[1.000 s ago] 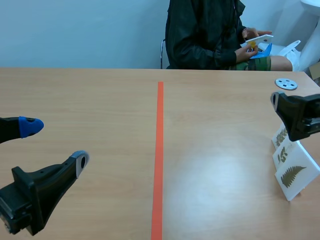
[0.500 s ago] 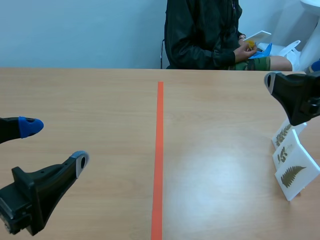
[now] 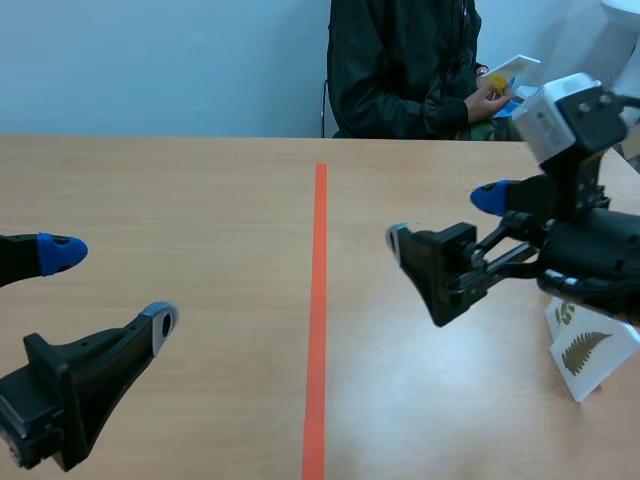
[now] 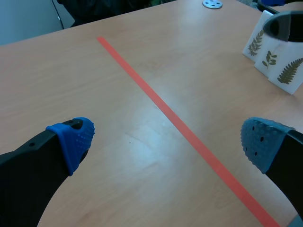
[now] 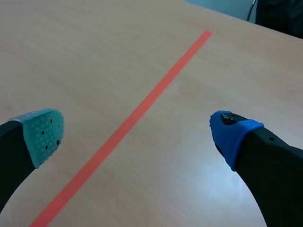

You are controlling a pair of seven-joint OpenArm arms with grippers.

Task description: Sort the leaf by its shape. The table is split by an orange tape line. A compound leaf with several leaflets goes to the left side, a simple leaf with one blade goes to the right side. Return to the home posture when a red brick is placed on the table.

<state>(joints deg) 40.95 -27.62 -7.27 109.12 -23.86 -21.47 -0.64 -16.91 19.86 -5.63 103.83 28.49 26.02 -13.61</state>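
Observation:
Three white leaf cards stand in a row on the right side of the table; the front one shows a fern-like compound leaf, and the others are partly hidden behind the right arm. My right gripper hangs open over the table just right of the orange tape line, left of the cards, holding nothing. In its wrist view the right gripper spans bare table and the tape line. My left gripper stands open and empty at the near left, also seen as the left gripper.
A person sits across the table holding a white card in their hands. A small metal disc lies at the far right of the table, beyond the cards. Wooden tabletop stretches on both sides of the tape.
My right arm has swung from the table's right edge, by the cards, up and leftward toward the tape line. The left arm has not moved. The cards stay in place.

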